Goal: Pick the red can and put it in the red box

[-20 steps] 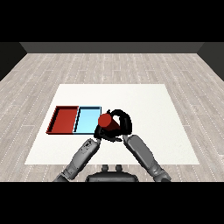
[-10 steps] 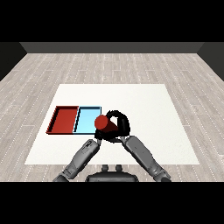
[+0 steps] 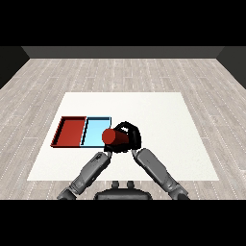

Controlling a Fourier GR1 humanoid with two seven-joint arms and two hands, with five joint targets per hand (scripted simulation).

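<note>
Right hand (image 3: 130,139) curled round the red can (image 3: 114,137), fingers and thumb wrapped about its body. Can tilted over toward the left, one flat end facing the camera. Held at the right-hand edge of the light blue tray (image 3: 95,129), partly overlapping that tray's near right corner in the head view; whether raised above the table or touching it, impossible to tell. Not over the red tray (image 3: 71,130), with the whole blue tray between the two. Right forearm (image 3: 156,168) reaching in from the lower right, angled up and leftward to the can. Left hand (image 3: 108,149) mostly hidden behind and below the can, only a small dark part showing at the end of the left forearm (image 3: 90,171); fingers spread or curled, cannot tell. Left forearm coming in from the lower left, pointing up toward the can, its end just beneath it. Trays side by side and touching along one long edge, red on the left, blue on the right, both on the left half of the white table (image 3: 158,120). Grey plank floor (image 3: 125,74) around the table.
</note>
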